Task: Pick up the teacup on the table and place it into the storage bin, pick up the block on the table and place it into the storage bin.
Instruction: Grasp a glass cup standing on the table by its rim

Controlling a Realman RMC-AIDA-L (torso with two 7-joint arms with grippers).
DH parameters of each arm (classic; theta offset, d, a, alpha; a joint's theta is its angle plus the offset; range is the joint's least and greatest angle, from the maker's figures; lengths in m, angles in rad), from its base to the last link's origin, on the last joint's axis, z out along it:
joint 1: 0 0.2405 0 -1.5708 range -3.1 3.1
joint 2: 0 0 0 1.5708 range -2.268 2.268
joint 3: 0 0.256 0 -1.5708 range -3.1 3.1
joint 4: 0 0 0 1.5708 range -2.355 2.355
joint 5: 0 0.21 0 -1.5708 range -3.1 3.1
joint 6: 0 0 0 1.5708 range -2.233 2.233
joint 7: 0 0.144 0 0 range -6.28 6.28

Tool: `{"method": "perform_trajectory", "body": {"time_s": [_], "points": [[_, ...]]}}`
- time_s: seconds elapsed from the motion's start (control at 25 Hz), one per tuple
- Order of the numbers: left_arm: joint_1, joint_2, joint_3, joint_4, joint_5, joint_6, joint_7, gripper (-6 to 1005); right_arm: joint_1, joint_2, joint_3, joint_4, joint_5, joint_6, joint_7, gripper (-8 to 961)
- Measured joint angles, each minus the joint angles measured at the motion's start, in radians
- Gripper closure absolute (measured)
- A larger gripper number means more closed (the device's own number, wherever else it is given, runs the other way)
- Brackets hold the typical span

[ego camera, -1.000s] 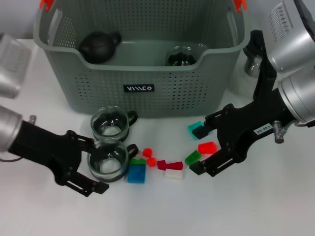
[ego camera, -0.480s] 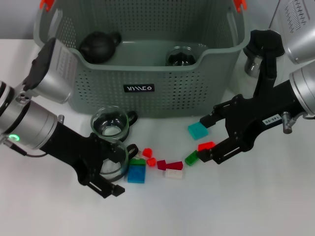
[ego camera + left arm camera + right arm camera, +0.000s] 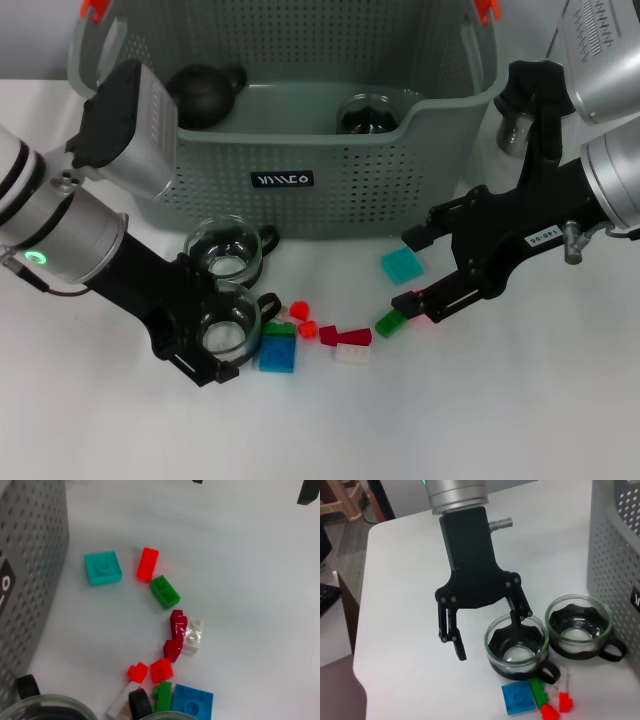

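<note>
The left gripper (image 3: 205,335) is seen lowered over the nearer glass teacup (image 3: 229,336), its fingers spread wide: in the right wrist view one finger (image 3: 519,611) is dipped inside the cup's rim while the other (image 3: 454,641) stands outside on the table (image 3: 450,420), so the cup wall lies between them without being clamped. A second glass teacup (image 3: 225,252) stands just beyond the fingers, close against the storage bin (image 3: 280,150). Inside the bin a black teapot (image 3: 203,92) and another dark-based glass cup (image 3: 368,115) are seen. The right gripper (image 3: 420,270) is held wide open and empty, with the teal block (image 3: 402,265) lying between its fingers and the red block (image 3: 418,297) and green block (image 3: 390,322) by its nearer fingertip. A blue block (image 3: 278,353) lies just beside the left gripper's inner finger.
</note>
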Motion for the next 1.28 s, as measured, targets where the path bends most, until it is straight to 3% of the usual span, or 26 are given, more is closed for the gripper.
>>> {"method": "perform_trajectory", "body": {"time_s": [0.36,0.84,1.28], "points": [[0.009,-0.037,0.063,0.041,0.063,-0.015,-0.019,304,0.005,0.007,0.0,0.027,0.002,0.016,-0.03,54],[0.025,-0.041,0.136,0.029,0.064,-0.085,-0.046,307,0.011,0.007,0.001,0.057,0.002,0.041,-0.062,54],[0.026,-0.041,0.165,0.01,0.058,-0.072,-0.066,309,0.016,0.003,0.001,0.078,0.005,0.063,-0.09,54]]}}
